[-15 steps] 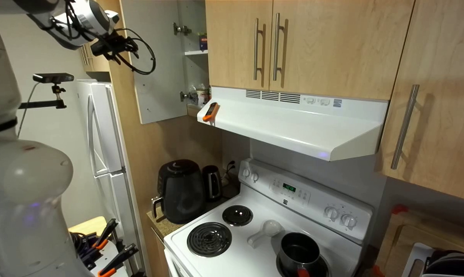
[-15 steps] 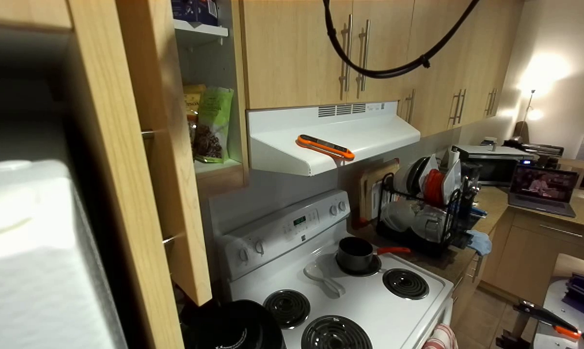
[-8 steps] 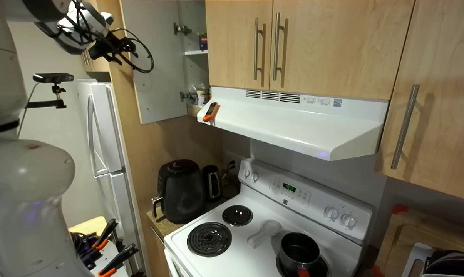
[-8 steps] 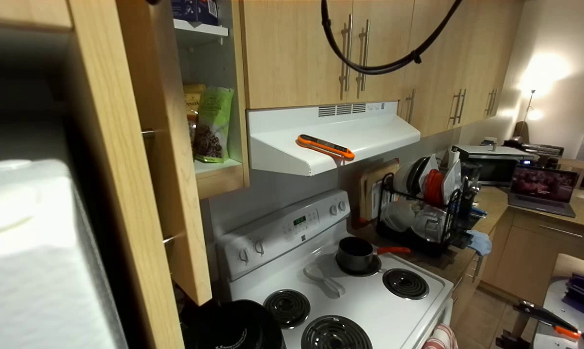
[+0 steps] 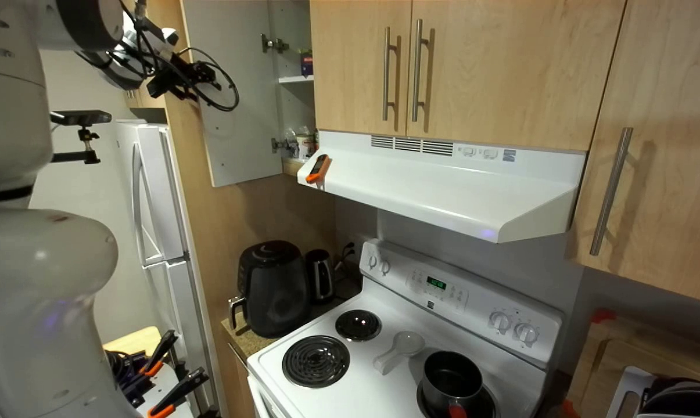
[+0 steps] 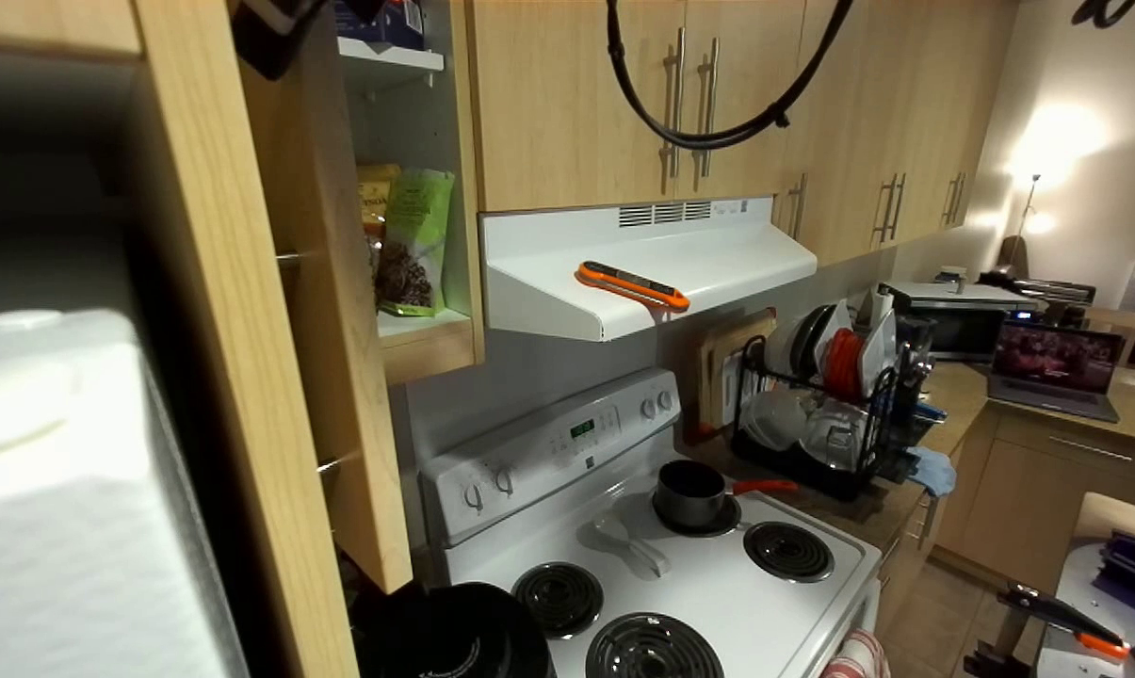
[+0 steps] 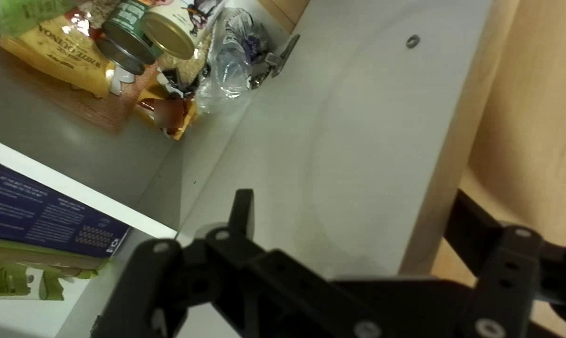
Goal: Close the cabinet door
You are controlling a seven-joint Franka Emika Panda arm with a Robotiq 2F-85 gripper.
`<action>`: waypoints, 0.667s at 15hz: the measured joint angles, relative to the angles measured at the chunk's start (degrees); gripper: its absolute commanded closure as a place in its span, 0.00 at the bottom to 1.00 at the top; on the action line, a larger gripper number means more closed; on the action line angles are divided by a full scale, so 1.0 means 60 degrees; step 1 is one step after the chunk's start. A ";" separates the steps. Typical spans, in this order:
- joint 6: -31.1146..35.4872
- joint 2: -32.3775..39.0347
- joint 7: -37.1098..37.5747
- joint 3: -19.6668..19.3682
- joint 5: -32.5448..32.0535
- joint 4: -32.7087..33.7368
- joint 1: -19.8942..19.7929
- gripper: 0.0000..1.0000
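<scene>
The arm (image 5: 47, 249) sits farther right in an exterior view than a second ago. The gripper (image 7: 352, 199) is spread wide, the wooden edge of the cabinet door (image 7: 372, 131) showing between its fingers; contact cannot be told. The door stands open, unmoved. Beyond are a white quinoa bag (image 7: 57, 56) and cans (image 7: 170, 30).

Lamp (image 6: 1035, 179) glare blows out far-right wall (image 6: 1094, 94); near-left fridge (image 6: 58, 527) overexposed, soft; outer face of cabinet door (image 6: 341, 377) shaded.
</scene>
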 measured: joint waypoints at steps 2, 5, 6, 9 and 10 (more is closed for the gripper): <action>-0.0208 0.0193 0.0174 -0.0160 -0.0193 0.0226 0.0158 0.00; -0.0573 0.0350 0.0362 -0.0340 -0.0383 0.0458 0.0426 0.00; -0.0718 0.0366 0.0441 -0.0395 -0.0432 0.0503 0.0517 0.00; -0.1143 0.0366 0.0596 -0.0507 -0.0463 0.0587 0.0704 0.00; -0.1266 0.0350 0.0643 -0.0523 -0.0463 0.0595 0.0734 0.00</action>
